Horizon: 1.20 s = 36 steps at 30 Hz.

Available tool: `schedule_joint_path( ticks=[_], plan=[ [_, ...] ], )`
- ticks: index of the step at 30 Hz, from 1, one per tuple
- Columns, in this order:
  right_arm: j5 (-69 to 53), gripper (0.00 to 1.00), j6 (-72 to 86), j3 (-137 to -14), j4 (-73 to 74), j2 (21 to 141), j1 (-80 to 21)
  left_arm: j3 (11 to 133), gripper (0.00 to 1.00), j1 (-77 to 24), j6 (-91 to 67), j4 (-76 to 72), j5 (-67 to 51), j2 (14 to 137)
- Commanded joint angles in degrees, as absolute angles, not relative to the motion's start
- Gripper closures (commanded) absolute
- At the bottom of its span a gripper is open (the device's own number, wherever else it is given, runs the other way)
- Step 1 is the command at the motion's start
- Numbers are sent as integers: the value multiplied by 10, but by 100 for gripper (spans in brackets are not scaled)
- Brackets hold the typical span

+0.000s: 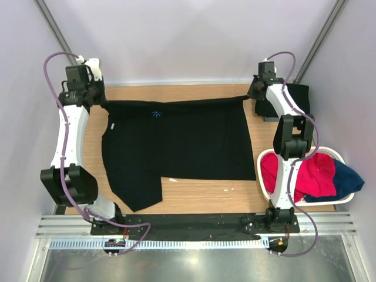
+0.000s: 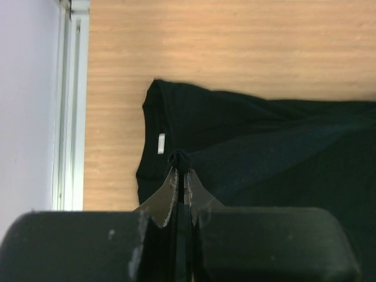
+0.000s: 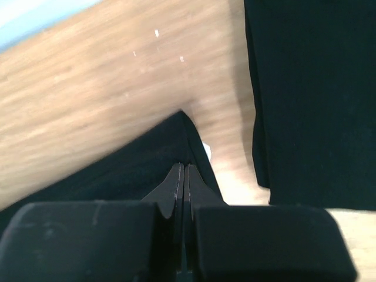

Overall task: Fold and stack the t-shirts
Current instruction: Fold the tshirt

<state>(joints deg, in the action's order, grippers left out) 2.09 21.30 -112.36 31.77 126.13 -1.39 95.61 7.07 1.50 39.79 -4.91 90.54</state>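
Left pincer (image 2: 181,167) and right pincer (image 3: 183,170), arms outstretched, clamp far corners of the black t-shirt (image 1: 188,141).

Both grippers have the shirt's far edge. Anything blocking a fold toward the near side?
Nothing visible: the black t-shirt has nothing on it, and the white basket sits beside its right edge, not on it.

1 spread black cloth t-shirt (image 1: 176,141); 1 other black cloth t-shirt (image 1: 298,97), far right; near right, 1 white oval plastic basket (image 1: 332,151), 1 red cloth (image 1: 314,176), 1 dark blue cloth (image 1: 348,179).
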Motion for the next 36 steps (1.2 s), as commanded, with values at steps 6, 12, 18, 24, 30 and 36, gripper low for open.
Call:
schedule_joint_path(
  ticks=[6, 12, 18, 24, 30, 36],
  plan=[
    [18, 99, 201, -1027, 307, 1180, -10, 827, 100, 69, 64, 399, -19, 834],
    [13, 99, 203, -977, 307, 1173, -10, 776, 100, 69, 58, 388, -11, 826],
    [17, 99, 202, -933, 311, 1159, -10, 723, 100, 69, 44, 384, -12, 823],
    [18, 99, 203, -904, 311, 1158, -9, 687, 100, 63, 33, 384, -25, 819],
    [18, 99, 200, -915, 323, 1170, -9, 657, 100, 56, 32, 399, -32, 797],
    [3, 72, 192, -943, 360, 1168, -10, 672, 56, 53, 7, 436, -44, 777]
  ],
)
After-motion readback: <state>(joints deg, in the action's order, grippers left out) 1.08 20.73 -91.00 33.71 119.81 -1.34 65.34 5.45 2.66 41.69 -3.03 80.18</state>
